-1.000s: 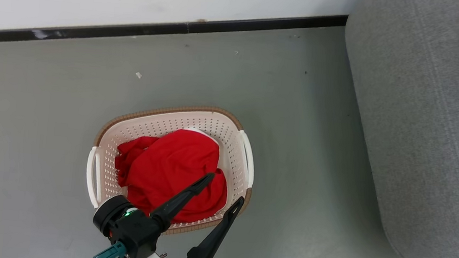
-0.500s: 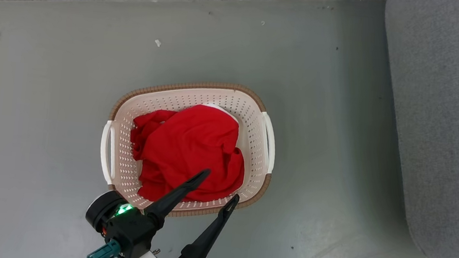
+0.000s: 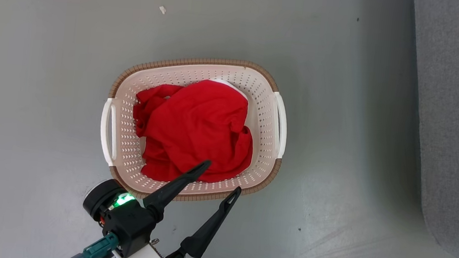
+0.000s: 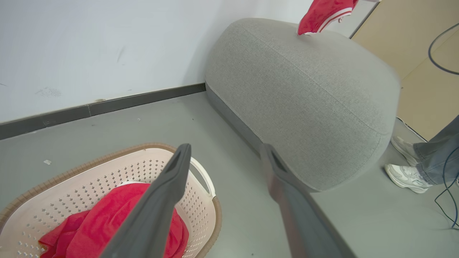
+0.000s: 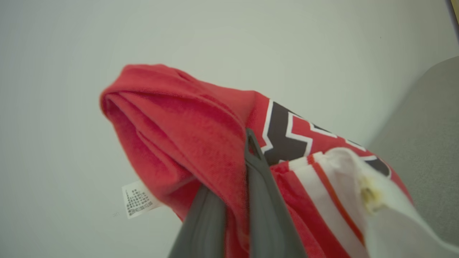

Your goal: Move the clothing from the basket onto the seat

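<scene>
Hovering at the 6 o'clock rim of the basket (image 3: 196, 61), the left gripper (image 3: 223, 175) is seen in the head view with its two dark fingers spread wide and nothing between them. One fingertip is lined up over the near edge of the clothing (image 3: 195, 130), the other over the brown rim; contact cannot be told.

- The clothing is heaped in the basket's middle as a crumpled red mass, with a white edge showing at its 12 o'clock side.
- The basket is set on the grey floor (image 3: 48, 86).
- The seat (image 3: 457, 125) is found at the basket's 3 o'clock, well apart from it.

Left wrist view: beyond the spread fingers, the seat's rounded end is met at 1 o'clock. A striped piece (image 4: 322, 14), red with white lines, is noted at its top edge; whether it rests there cannot be told. A person's white shoe (image 4: 407, 175) and a denim leg (image 4: 437, 154) are seen at 4 o'clock, beside the seat. A white wall (image 4: 89, 46) and a dark skirting (image 4: 107, 105) lie behind.

Right wrist view: the right gripper (image 5: 236, 161) is pressed together on a fold of a red garment (image 5: 200, 125) with white stripes and a black zigzag. A care label (image 5: 138, 199) is seen at 8 o'clock, and grey seat fabric at 3 o'clock.
</scene>
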Available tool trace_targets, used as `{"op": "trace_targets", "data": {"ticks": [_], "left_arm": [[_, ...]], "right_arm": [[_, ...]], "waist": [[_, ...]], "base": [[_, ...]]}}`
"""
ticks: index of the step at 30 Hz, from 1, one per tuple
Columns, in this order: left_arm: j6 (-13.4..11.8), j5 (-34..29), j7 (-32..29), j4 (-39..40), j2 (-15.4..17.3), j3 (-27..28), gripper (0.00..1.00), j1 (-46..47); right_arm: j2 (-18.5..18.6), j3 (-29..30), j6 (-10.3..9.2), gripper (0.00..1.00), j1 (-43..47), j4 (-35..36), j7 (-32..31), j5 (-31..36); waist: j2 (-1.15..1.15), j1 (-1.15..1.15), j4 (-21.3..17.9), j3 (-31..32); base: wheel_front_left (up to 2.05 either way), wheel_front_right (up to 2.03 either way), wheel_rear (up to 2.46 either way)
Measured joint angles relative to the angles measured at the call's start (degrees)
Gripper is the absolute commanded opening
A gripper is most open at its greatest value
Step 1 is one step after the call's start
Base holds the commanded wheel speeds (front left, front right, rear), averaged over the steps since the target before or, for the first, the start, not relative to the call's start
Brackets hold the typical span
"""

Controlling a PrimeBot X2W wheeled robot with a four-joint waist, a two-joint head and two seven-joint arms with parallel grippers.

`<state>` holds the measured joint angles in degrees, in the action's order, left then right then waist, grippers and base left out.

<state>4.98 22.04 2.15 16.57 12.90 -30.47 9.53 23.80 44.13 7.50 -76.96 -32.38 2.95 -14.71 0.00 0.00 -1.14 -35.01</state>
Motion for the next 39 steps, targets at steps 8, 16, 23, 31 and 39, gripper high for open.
{"op": "trace_targets", "data": {"ticks": [8,16,23,31,39], "left_arm": [[0.26,0.0,-0.15,0.69,0.8,0.36,1.0,1.31],[0.27,0.0,-0.66,1.25,1.34,1.1,1.0,2.13],[0.27,-0.04,-1.12,2.02,1.67,1.67,1.0,3.51],[0.27,-0.53,-1.14,2.54,2.29,2.88,1.0,4.28],[0.29,-0.59,-0.89,2.41,2.67,3.2,1.0,6.06]], "right_arm": [[-0.01,3.41,0.0,0.0,-1.08,-1.1,0.01,1.87],[0.77,3.21,0.0,0.0,1.05,-1.58,0.62,6.59],[-2.07,4.9,0.0,0.0,5.73,-3.89,2.56,7.16],[-4.49,8.17,0.0,0.13,8.66,-6.78,6.31,7.13],[-6.27,6.86,0.0,1.0,8.84,-8.84,9.33,6.81]], "waist": [[0.0,0.0,-0.16,-3.23],[0.0,0.0,-0.98,-6.12],[0.0,0.0,-1.92,-8.58],[0.0,0.0,-3.27,-10.71],[0.0,0.0,-5.07,-11.03]], "base": [[0.0,0.0,0.0],[0.0,0.0,0.0],[0.0,0.0,0.0],[0.0,0.0,0.0],[0.0,0.0,0.0]]}}
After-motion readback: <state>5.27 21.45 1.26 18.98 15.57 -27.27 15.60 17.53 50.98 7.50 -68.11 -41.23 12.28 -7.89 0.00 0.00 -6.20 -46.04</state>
